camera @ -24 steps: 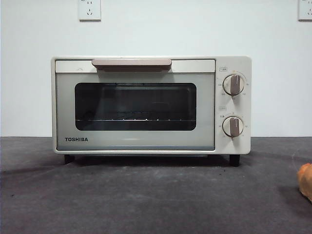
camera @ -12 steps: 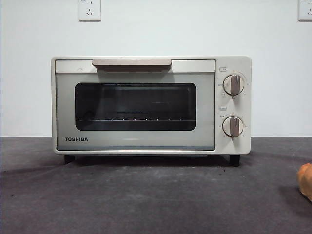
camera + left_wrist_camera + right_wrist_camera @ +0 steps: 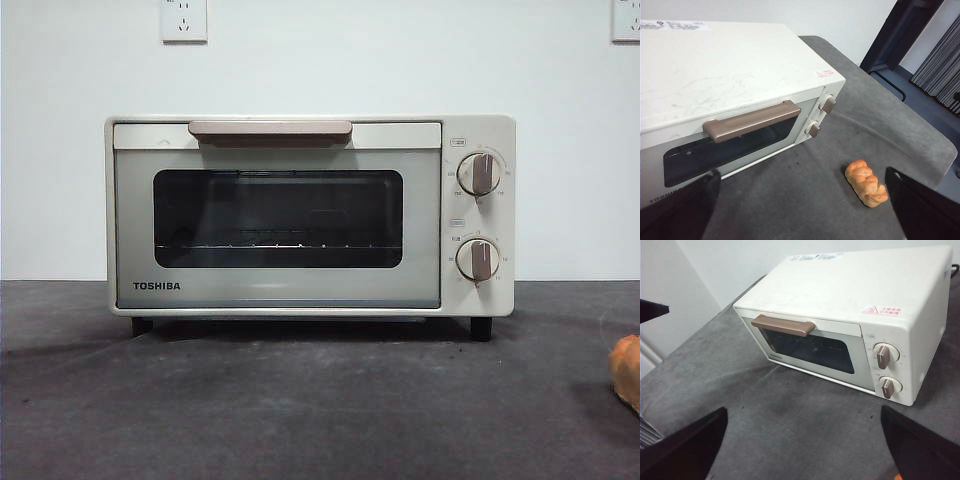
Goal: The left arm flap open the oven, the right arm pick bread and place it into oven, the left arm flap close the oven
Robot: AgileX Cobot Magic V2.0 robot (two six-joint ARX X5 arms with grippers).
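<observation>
Toaster oven (image 3: pixel 310 215) shut on a grey table (image 3: pixel 300 410), both arms held clear above it

The door is closed, its tan handle (image 3: pixel 270 130) across the top and two knobs (image 3: pixel 479 173) on the side panel. The bread (image 3: pixel 866 182) lies on the table in front of the oven's knob end, well apart from it. The left gripper (image 3: pixel 805 210) and the right gripper (image 3: pixel 805 450) each hover with jaws spread wide, holding nothing

Dark grey felt-like table (image 3: pixel 300 410), rounded at one corner. Standing on it on black feet: oven (image 3: pixel 310 215), door shut. Lying flat beside it, ahead of the left gripper (image 3: pixel 800 210): bread (image 3: pixel 866 182).
</observation>
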